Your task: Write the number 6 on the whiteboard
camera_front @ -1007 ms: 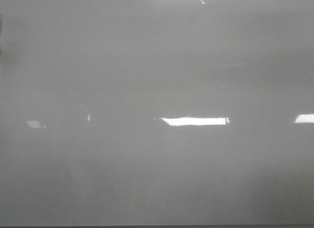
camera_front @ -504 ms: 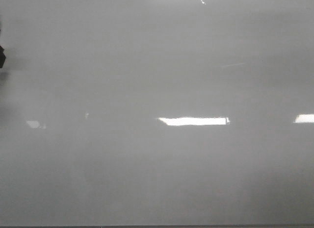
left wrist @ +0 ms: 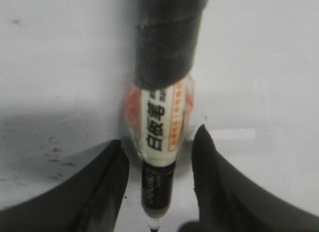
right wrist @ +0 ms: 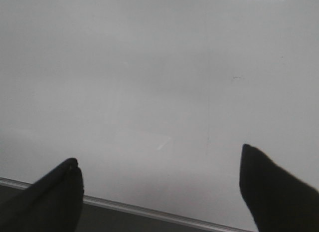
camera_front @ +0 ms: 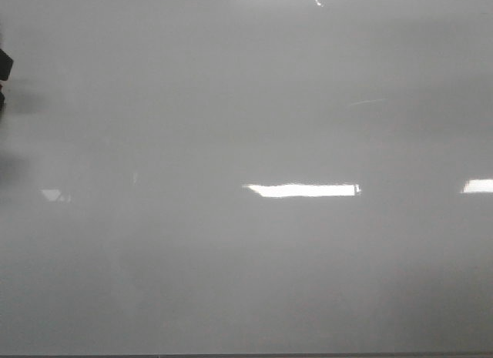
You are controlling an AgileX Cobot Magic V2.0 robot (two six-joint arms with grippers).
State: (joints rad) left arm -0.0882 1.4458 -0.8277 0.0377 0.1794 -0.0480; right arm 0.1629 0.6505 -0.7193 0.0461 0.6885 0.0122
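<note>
At the left edge of the whiteboard (camera_front: 254,258), a dark shape has come further in. The left gripper (left wrist: 158,192) is clamped on a marker (left wrist: 158,137), light, stiff and slippery; the right gripper (right wrist: 159,187) is spread, empty. No number 6 shows yet.

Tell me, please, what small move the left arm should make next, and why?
Probably carry the left gripper further in over the glossy grey-white whiteboard, then lower the tip. It holds a white marker with black cap end, but in the front view only a dark sliver shows at the board's left edge and no ink is visible.
</note>
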